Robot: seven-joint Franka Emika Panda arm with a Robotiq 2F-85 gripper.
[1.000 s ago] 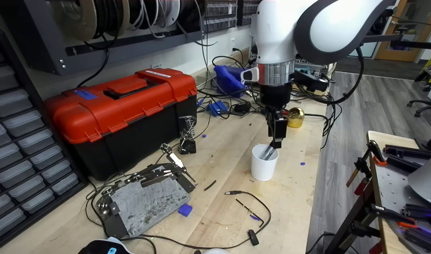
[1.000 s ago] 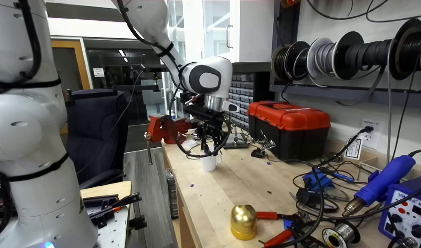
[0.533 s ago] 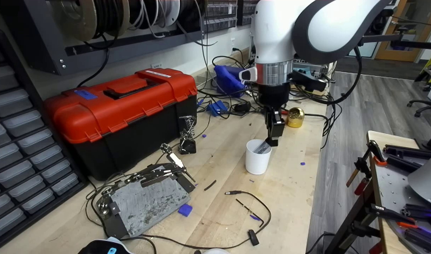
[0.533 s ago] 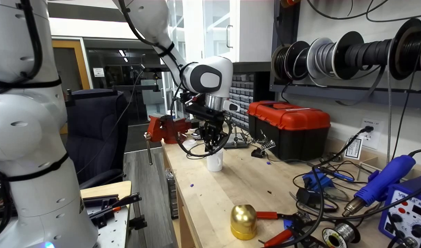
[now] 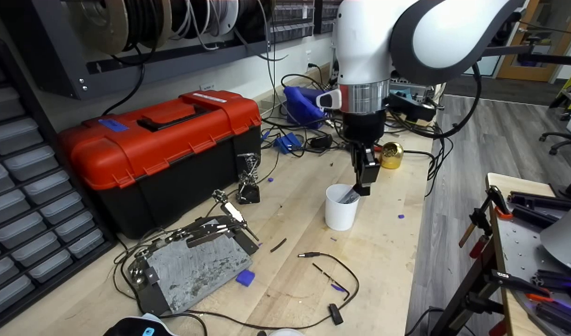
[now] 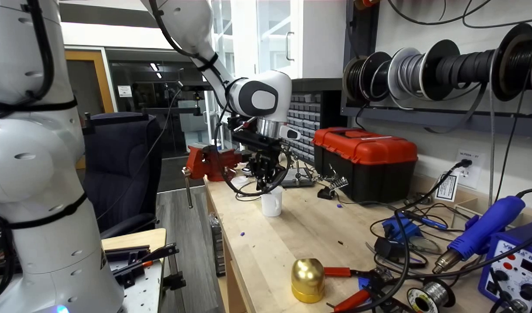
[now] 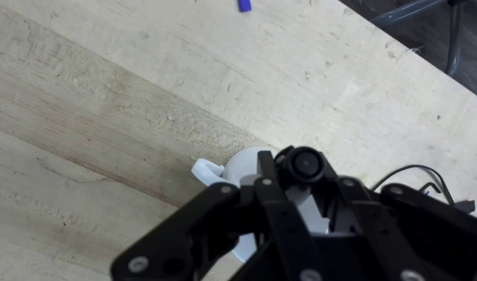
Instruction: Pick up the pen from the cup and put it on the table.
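Note:
The white cup point(image 5: 340, 214) stands upright on the wooden table point(image 5: 383, 266); its handle shows in the wrist view, left of the cup wall point(image 7: 238, 166). The pen leans inside the cup, its greyish lower part point(image 5: 348, 196) visible above the rim in an exterior view. From above, the pen's round black end point(image 7: 305, 164) sits between my fingertips. My gripper point(image 5: 363, 187) is shut on the pen just over the right side of the cup rim. In an exterior view the gripper point(image 6: 266, 187) hides the pen above the cup point(image 6: 272, 205).
A red toolbox point(image 5: 168, 149) stands along the wall. A soldering holder point(image 5: 196, 266) and a thin cable point(image 5: 355, 289) lie nearer the camera. Behind the arm are a gold tip cleaner point(image 5: 391, 155) and tangled cables. The bench edge point(image 6: 235, 256) runs close to the cup.
My gripper has gone from partly open to shut on the pen. The cup has slid a little toward the toolbox, and the gripper has shifted only slightly.

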